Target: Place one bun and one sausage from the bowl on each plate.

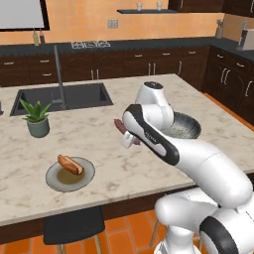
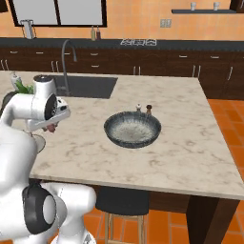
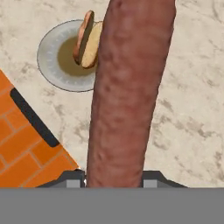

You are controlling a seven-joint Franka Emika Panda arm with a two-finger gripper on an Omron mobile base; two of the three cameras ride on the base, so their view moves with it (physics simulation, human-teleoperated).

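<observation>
My gripper (image 1: 128, 136) hangs over the middle of the island, shut on a dark red-brown sausage (image 3: 127, 96) that runs up the hand view from between the fingers. Below it and off to one side lies the grey-rimmed olive-brown plate (image 1: 69, 174) with a bun (image 1: 70, 164) on it; the hand view has the same plate (image 3: 57, 65) and bun (image 3: 87, 39) at upper left. The wide dark blue-grey bowl (image 2: 132, 128) sits on the counter to the right of the arm, with its speckled inside and dark outer wall visible. The plain pale grey plate is out of view.
A potted plant (image 1: 35, 119) stands left of the gripper, in front of the sink (image 1: 62, 96) and its faucet (image 1: 59, 74). Two small shakers (image 2: 143, 109) stand behind the bowl. A dark stool (image 1: 72, 225) sits under the counter's near edge, below the plate.
</observation>
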